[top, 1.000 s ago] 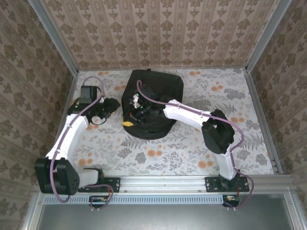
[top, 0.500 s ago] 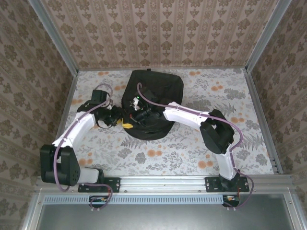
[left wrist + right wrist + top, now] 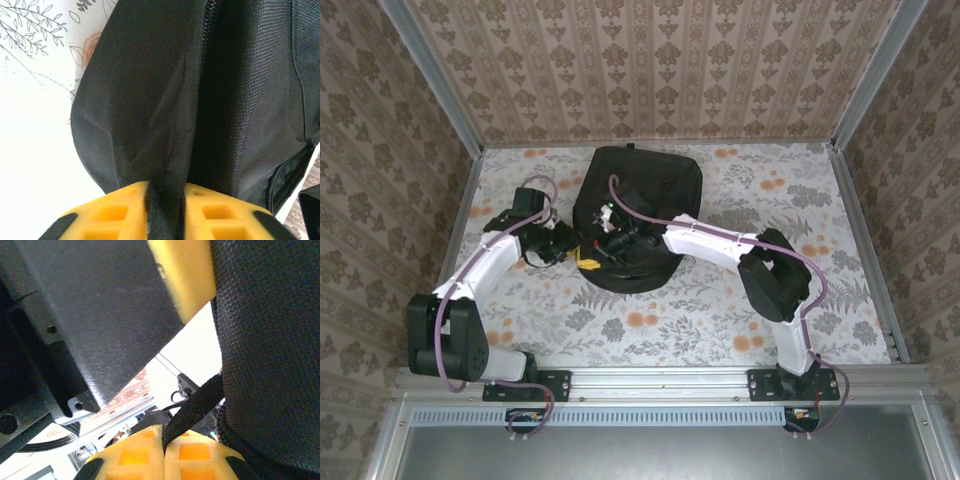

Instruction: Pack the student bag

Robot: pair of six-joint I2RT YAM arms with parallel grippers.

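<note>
The left gripper [image 3: 165, 216] is partly open around a fold of the bag [image 3: 655, 180] at its near-left edge; just beyond, the right gripper [image 3: 164, 456] is clamped on the bag's strap [image 3: 194, 411]. Best to close the left one, then pull both apart evenly, so neither slips. The bag lies on the tabletop [image 3: 770, 205].

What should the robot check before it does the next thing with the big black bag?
1. A fold of the large black fabric backpack pinched in the left claw: not yet.
2. The thin black webbing strap clamped in the right claw: ok.
3. The backpack resting fully on the flowery table: ok.
4. The backpack's opening wide enough for packing: cannot tell.
5. Room between the two claws: cannot tell, they sit close together.
</note>
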